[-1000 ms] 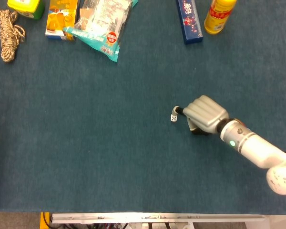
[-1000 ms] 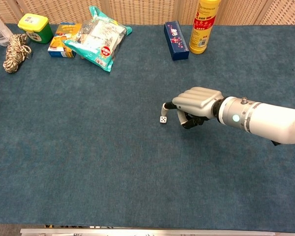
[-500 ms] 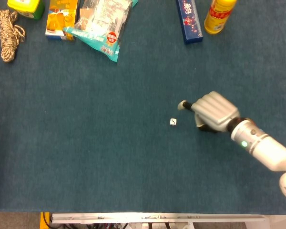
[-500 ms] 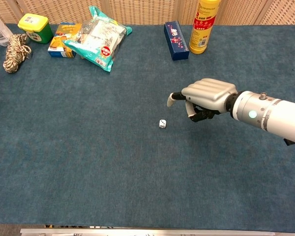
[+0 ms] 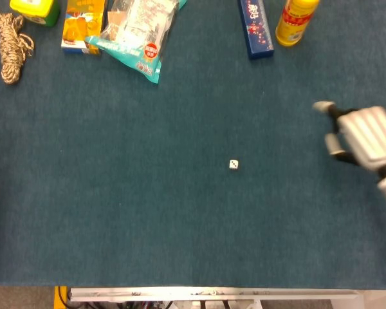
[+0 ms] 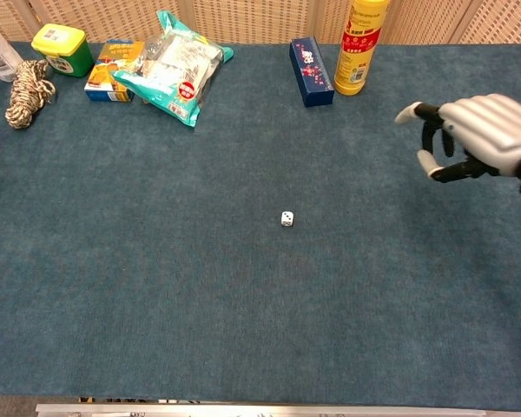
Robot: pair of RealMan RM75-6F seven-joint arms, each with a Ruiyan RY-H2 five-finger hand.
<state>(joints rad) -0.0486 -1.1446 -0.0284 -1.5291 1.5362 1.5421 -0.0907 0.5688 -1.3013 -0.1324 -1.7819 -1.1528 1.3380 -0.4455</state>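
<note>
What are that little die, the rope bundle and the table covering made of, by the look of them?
Die: probably hard plastic, a white cube with dark pips; too small to judge the finish.
Rope: seemingly twisted natural fibre, tan with dark flecks, rough and matte.
Table covering: apparently felt or short-pile carpet, dark blue, fuzzy and without shine.

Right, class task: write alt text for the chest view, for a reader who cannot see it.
A small white die lies alone mid-table on blue carpet, while the robot's right hand hangs at the right edge, empty, fingers apart. Along the far edge sit a rope coil, green tub, orange box, snack bag, blue box and yellow bottle.
</note>
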